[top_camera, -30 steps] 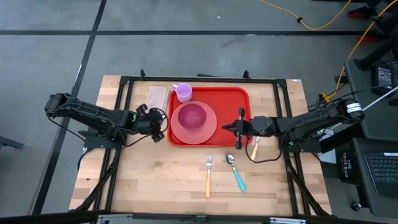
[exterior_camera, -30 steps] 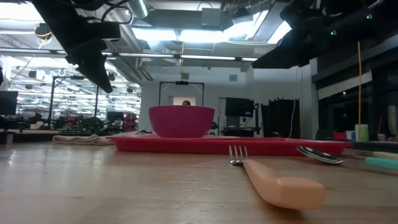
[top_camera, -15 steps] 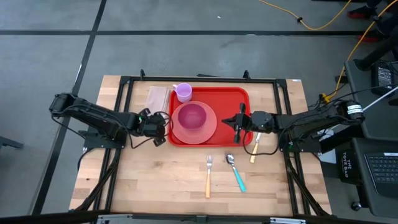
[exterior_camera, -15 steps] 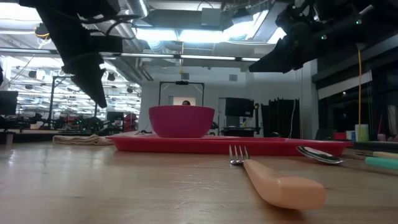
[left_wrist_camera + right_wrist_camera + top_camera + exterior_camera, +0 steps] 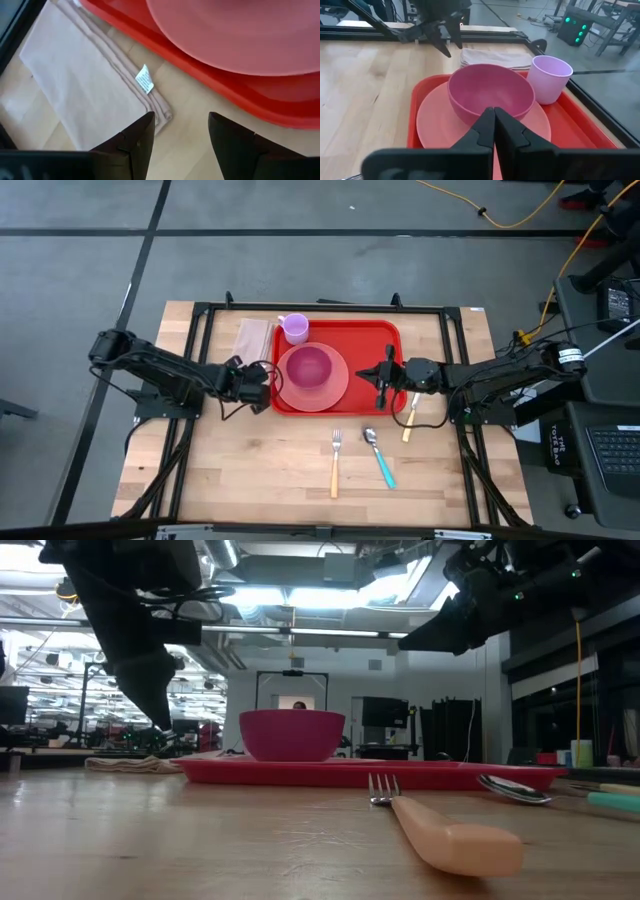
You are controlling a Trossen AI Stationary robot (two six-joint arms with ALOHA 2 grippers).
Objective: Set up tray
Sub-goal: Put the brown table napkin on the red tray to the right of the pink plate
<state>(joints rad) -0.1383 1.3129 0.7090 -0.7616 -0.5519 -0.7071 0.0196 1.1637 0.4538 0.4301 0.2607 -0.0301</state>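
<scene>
Tray [image 5: 385, 340] is seen centred toward the far side of the table [image 5: 260, 470], flat on the wood. Pink plate [image 5: 340, 390] is carried on it with the bowl [image 5: 310, 365] sitting in the plate, and the lilac cup [image 5: 294, 328] is placed at the tray's far left corner.

Left gripper [image 5: 262, 380] has stayed just beside the tray's left edge over the last second, and been lowered toward the table. Its fingers [image 5: 137, 142] were opened over the same span and are now part open with nothing between them; bare wood and the near corner of the folded napkin [image 5: 80, 90] are framed in the gap. Napkin is lying outside the tray, just beside its left rim.

Right gripper [image 5: 382, 380] is parked over the tray's right edge, shifted slightly inward, fingers pressed together and empty.

Fork [image 5: 335, 460], spoon [image 5: 378, 455] and a third, cream-handled utensil [image 5: 408, 420] are left off the tray on the near side.

Reading: an approach on the napkin by the left arm is likely under way, no grasp made yet. Setup is judged partly done, with napkin and cutlery outstanding.
</scene>
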